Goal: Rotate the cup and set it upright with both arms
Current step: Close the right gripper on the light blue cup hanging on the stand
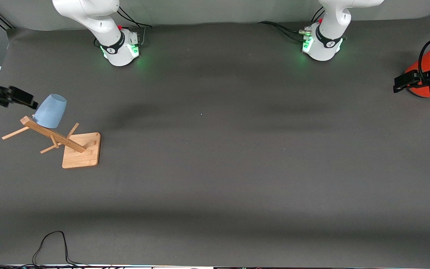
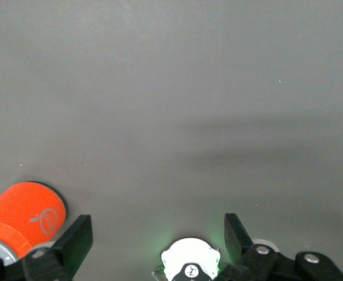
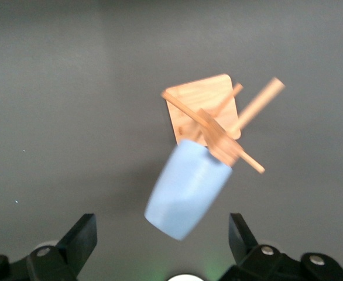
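Pale-blue cup [image 1: 51, 111] hangs on wooden rack [image 1: 56, 139]; right claw [image 1: 22, 99] beside it, left claw [image 1: 405, 83] by canister [image 1: 424, 71], both apart.

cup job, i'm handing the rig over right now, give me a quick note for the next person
Right gripper: open, empty, up beside the cup at the right arm's end of the table; in the right wrist view the cup sits between its spread fingers but is not gripped.
Left gripper: open, empty, waiting by the orange canister at the left arm's end.
Cup: hanging mouth-down, tilted, on a peg of the wooden rack.
Done: right arm lined up on the cup.
Left: grasp it, lift it off the peg, rotate it with both arms, set it upright on the table.
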Tool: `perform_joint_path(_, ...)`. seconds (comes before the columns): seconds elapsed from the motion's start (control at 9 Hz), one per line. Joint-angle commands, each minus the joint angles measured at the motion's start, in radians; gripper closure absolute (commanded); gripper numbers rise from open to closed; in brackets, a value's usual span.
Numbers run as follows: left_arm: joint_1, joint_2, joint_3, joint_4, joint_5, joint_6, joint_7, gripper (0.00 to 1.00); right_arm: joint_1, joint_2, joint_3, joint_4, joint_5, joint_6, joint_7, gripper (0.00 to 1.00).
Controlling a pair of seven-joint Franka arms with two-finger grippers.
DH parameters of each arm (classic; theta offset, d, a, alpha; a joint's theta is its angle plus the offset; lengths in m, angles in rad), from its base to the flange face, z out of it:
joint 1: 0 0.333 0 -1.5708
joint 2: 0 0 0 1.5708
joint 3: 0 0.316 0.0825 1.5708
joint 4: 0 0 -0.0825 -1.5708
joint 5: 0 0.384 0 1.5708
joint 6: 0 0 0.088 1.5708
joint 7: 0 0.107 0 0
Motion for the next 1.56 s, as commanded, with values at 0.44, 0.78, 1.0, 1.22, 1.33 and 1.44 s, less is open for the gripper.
perform_joint_path(0.44, 0.016, 0.006, 0.009, 0.013, -0.009, -0.089, 0.014, 0.00, 0.015, -0.045, -0.015, -0.070, 0.005, 0.013, 0.412, 0.00)
perform_joint_path(0.78, 0.016, 0.012, 0.009, 0.002, -0.011, -0.089, 0.013, 0.00, 0.013, -0.085, -0.015, -0.235, 0.005, 0.171, 0.413, 0.00)
perform_joint_path(1.0, 0.016, 0.011, 0.009, -0.002, -0.012, -0.090, 0.014, 0.00, 0.013, -0.104, -0.016, -0.369, 0.007, 0.313, 0.414, 0.00)
perform_joint_path(1.22, 0.016, 0.012, 0.009, -0.005, -0.012, -0.095, 0.014, 0.00, 0.009, -0.105, -0.036, -0.449, 0.007, 0.407, 0.413, 0.00)
perform_joint_path(1.33, 0.015, 0.012, 0.009, -0.015, -0.012, -0.092, 0.013, 0.00, 0.009, -0.094, -0.041, -0.461, 0.007, 0.427, 0.413, 0.00)
perform_joint_path(1.44, 0.013, 0.012, 0.008, -0.016, -0.012, -0.090, 0.013, 0.00, 0.009, -0.088, -0.041, -0.472, 0.007, 0.444, 0.413, 0.00)
